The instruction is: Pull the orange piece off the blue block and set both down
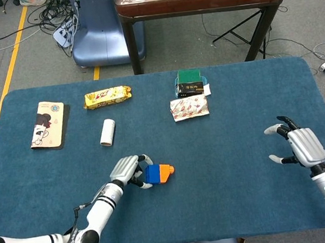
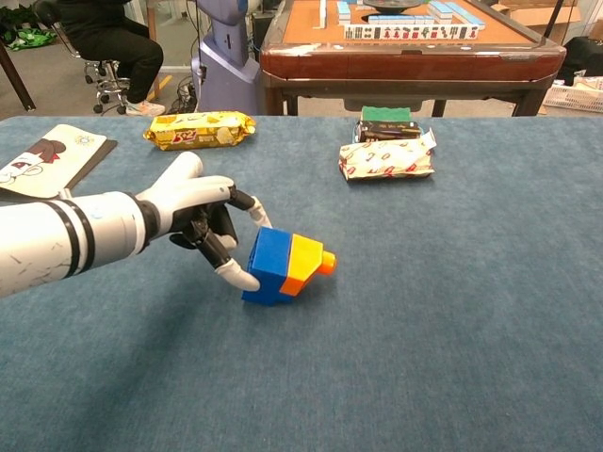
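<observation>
1. The left robot hand sits at left centre of the chest view, its arm entering from the left edge. Its fingertips press against the left face of the blue block; thumb below, another finger at the block's upper left corner, so the block looks pinched between them.
2. The blue block lies low in the middle of the chest view on the blue surface, tilted, with the orange piece still joined to its right side, pointing away from the left robot hand.
3. In the head view the same block and orange piece lie lower left of centre, just right of the left robot hand.
4. The right robot hand hovers at the right edge of the head view, fingers spread wide, holding nothing, well apart from the block.
5. Further back in the head view: a white roll, a booklet at far left, a yellow snack pack.
6. Upper middle: a wrapped packet, with a dark box and a green item behind it.
</observation>
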Available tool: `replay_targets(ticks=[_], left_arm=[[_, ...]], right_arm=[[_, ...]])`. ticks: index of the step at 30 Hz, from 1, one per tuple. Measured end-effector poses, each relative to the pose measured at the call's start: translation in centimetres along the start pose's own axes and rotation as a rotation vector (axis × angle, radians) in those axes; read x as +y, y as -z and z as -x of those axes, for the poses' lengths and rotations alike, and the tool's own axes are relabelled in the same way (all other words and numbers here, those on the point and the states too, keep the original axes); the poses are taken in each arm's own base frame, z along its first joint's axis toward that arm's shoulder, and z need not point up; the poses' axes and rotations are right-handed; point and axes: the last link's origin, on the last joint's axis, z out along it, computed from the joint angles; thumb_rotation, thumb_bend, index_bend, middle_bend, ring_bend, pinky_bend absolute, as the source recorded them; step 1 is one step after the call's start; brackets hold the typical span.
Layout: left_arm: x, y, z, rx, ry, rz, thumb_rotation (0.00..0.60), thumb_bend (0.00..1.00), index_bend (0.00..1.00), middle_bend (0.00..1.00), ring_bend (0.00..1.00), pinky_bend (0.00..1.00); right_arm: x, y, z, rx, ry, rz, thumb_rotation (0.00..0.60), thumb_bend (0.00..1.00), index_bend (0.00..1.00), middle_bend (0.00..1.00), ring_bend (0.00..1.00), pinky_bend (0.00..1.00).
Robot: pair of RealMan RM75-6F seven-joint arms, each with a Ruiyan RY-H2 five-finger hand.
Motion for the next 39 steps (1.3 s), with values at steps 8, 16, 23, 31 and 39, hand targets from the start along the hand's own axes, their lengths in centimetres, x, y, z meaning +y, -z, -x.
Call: replay_targets(ticks=[8, 16, 23, 31, 39], left_arm=[[-0.4, 0.6, 0.3, 0.012, 0.084, 0.005, 0.593, 0.09, 0.55, 1.0, 1.0, 1.0], [-0.8, 1.4, 0.1, 0.05, 0.161, 0.027, 0.587, 0.12, 0.57, 1.0, 1.0, 1.0], [-1.3, 2.0, -0.4, 0.095, 0.196, 0.036, 0.59, 0.14, 0.59, 1.0, 1.0, 1.0], [-1.9, 2.5, -1.3, 0.158, 0.25, 0.029, 0.6, 0.15, 0.61, 1.0, 1.0, 1.0], [-2.4, 3.2, -2.2, 0.207, 0.323, 0.016, 0.6, 0.15, 0.62, 1.0, 1.0, 1.0]], right_arm=[[-0.8, -0.5, 0.0, 0.001, -0.005, -0.027, 0.6, 0.0, 0.37, 0.36, 0.4, 0.5], [-2.1, -1.4, 0.1, -0.005, -0.009, -0.067, 0.6, 0.0, 0.37, 0.37, 0.4, 0.5], [-3.5, -2.2, 0.2, -0.014, -0.011, -0.106, 0.6, 0.0, 0.37, 0.37, 0.4, 0.51], [-5.6, -3.3, 0.0, -0.018, -0.033, -0.167, 0.6, 0.0, 0.37, 0.41, 0.42, 0.56], [-8.7, -5.2, 0.2, -0.049, -0.077, -0.249, 0.6, 0.0, 0.37, 0.55, 0.64, 0.69]])
